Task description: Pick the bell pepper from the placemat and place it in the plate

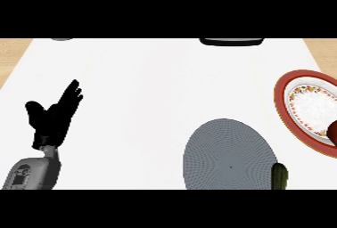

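The dark red bell pepper (332, 135) shows at the right edge, already on the red-rimmed white patterned plate (296, 82), right of the round grey woven placemat (227, 153). The left hand (54, 116), fingers straight, rests far left. The right hand is unseen.

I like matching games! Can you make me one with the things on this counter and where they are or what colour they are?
Things:
1. round grey placemat
2. round red-rimmed patterned plate
3. black left hand
4. dark green object

Descriptions:
A. at the right edge of the view
B. open, resting at the view's left
C. at the placemat's lower right edge
D. grey, low in the middle

Pairs: 1-D, 2-A, 3-B, 4-C
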You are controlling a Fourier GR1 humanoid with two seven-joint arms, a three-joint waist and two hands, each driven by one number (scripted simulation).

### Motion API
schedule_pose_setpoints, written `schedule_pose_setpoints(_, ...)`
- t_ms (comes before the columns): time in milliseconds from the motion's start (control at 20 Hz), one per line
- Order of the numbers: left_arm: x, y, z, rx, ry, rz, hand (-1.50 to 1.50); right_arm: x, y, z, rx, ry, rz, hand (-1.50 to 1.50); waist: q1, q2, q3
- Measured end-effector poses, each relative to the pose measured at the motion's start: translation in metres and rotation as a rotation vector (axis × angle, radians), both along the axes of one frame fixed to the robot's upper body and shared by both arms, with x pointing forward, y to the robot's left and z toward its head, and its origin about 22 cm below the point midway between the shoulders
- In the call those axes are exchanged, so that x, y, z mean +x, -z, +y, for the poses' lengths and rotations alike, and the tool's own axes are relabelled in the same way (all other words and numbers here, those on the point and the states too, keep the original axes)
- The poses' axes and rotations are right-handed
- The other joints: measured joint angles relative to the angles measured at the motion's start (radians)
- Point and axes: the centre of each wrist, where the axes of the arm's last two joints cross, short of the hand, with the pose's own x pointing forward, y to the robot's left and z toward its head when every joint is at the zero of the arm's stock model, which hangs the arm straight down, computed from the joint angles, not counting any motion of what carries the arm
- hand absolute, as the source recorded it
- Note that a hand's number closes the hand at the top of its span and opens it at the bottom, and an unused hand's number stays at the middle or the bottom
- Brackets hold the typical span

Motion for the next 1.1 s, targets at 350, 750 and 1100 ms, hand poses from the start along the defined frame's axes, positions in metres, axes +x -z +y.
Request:
schedule_pose_setpoints(350, -0.001, 0.001, -0.007, 0.008, 0.016, -0.006, 0.0, 0.036, 0.015, -0.044, -0.065, 0.058, 0.052, 1.5, 0.013, 0.004, 0.001)
schedule_pose_setpoints(750, 0.0, 0.0, -0.01, 0.005, 0.03, -0.013, 0.0, 0.056, 0.038, -0.064, -0.068, 0.004, 0.282, -1.5, 0.03, 0.009, 0.002)
schedule_pose_setpoints(1100, 0.002, 0.001, -0.009, 0.005, 0.03, -0.011, 0.0, 0.06, 0.038, -0.078, -0.001, -0.099, 0.196, -1.5, 0.021, 0.009, 0.003)
